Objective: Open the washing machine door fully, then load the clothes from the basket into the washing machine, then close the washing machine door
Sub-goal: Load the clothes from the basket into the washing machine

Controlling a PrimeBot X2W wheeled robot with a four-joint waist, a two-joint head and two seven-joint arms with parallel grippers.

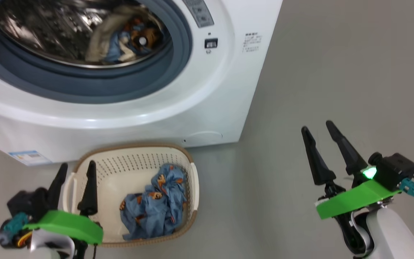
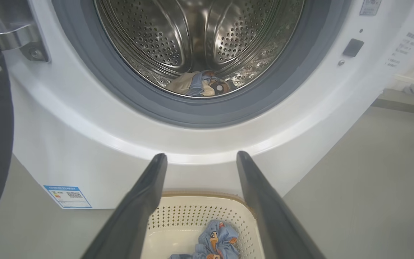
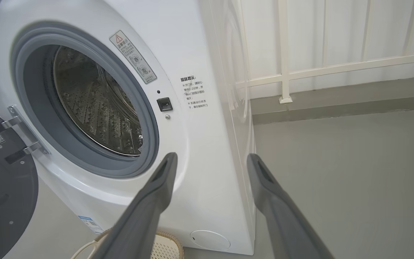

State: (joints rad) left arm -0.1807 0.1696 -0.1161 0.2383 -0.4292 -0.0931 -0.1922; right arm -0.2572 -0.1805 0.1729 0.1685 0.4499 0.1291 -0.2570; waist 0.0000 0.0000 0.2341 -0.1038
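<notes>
1. Two pincers gape wide and empty: the left gripper (image 1: 78,163) and the right gripper (image 1: 317,126).
2. Left gripper hangs over the basket (image 1: 131,147) at its left rim; right gripper over the floor (image 1: 336,72), well to the right.
3. Blue printed clothes (image 1: 156,205) lie in the basket; more sit in the drum (image 1: 49,28) of the washing machine (image 1: 210,108).
4. At left, the washing machine door (image 3: 9,180) stands open.

One washing machine (image 1: 210,100), one basket (image 1: 131,163), two tools (image 1: 78,163) (image 1: 317,126)
</notes>
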